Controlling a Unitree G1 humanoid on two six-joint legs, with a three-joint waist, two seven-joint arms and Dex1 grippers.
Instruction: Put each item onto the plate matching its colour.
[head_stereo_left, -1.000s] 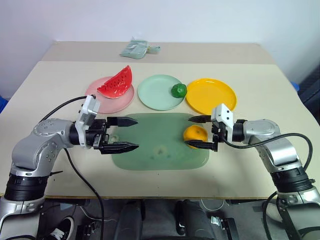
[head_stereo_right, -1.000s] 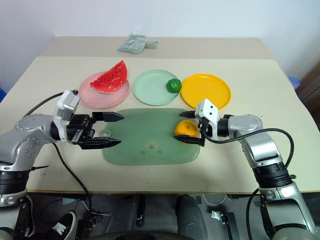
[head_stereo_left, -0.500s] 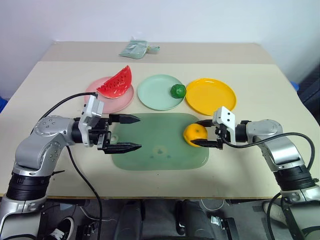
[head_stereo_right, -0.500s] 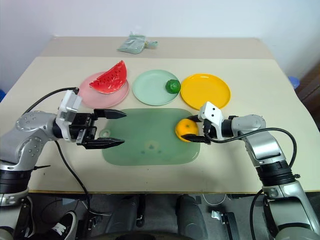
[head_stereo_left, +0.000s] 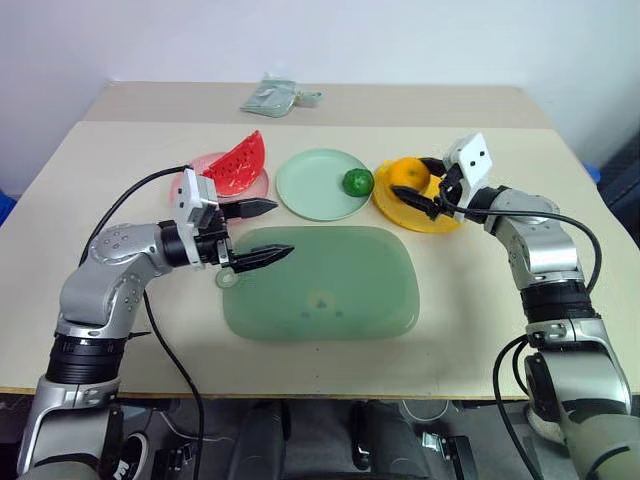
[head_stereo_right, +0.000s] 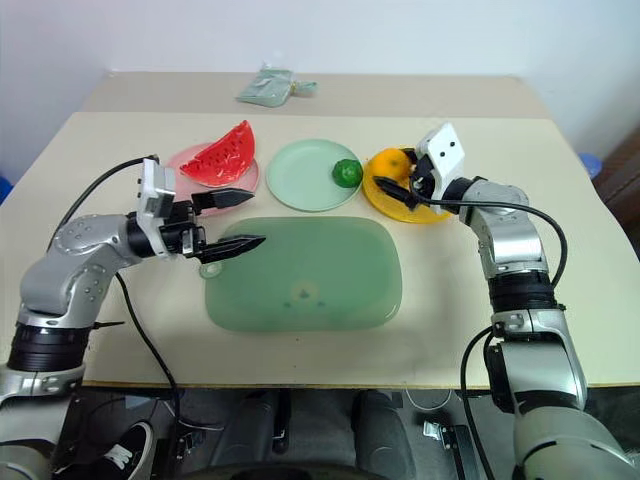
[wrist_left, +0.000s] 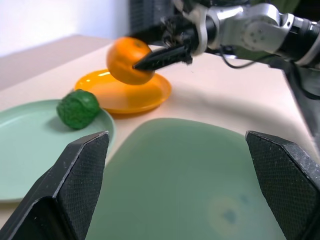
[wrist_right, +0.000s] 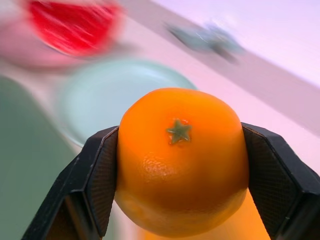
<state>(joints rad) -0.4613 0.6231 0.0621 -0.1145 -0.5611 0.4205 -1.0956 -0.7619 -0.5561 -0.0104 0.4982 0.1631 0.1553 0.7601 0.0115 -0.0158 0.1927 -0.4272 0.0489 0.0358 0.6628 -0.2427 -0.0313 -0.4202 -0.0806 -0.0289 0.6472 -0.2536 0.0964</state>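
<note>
My right gripper (head_stereo_left: 411, 181) is shut on the orange mandarin (head_stereo_left: 408, 174), holding it just over the yellow plate (head_stereo_left: 425, 222) at the far right. The red watermelon wedge (head_stereo_left: 235, 165) lies on the pink plate (head_stereo_right: 183, 158). On the right side of the mint green plate (head_stereo_left: 310, 185) sits the dark-green ball (head_stereo_left: 357, 182). My left gripper (head_stereo_left: 283, 228) is open and empty, hovering at the far left corner of the green mat (head_stereo_left: 330, 290), just in front of the pink plate. The left wrist view shows the mandarin (wrist_left: 129, 60) held above the yellow plate (wrist_left: 150, 95).
A large translucent green mat lies in front of the three plates with nothing on it. A pale green packet (head_stereo_left: 275, 97) rests at the far edge of the table. Bare tabletop lies to either side of the mat.
My right gripper closed on the mandarin, lifted it off the mat and carried it away over the yellow plate. My left gripper edged forward and turned slightly, staying open.
</note>
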